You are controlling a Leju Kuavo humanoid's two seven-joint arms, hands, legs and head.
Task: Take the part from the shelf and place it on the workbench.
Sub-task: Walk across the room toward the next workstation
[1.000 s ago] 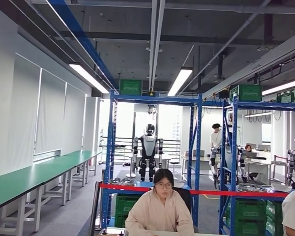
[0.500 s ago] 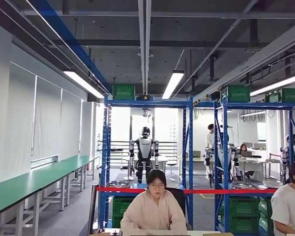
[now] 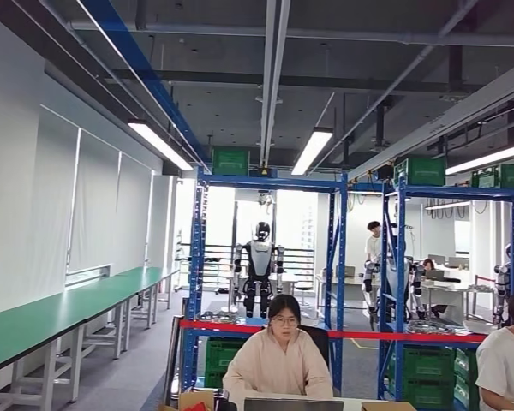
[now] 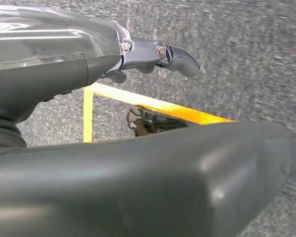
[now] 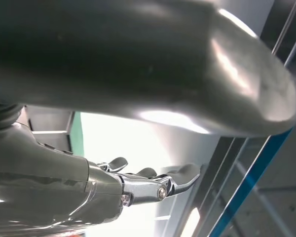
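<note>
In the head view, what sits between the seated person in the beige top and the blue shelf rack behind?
In the head view, a red bar runs across between the seated person and the blue shelf rack; the dark chair back rises behind the shoulder.

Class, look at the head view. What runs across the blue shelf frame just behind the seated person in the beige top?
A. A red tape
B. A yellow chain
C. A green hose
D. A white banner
A. A red tape stretches level across the blue shelf frame, passing just behind the head of the seated person in beige.
</note>
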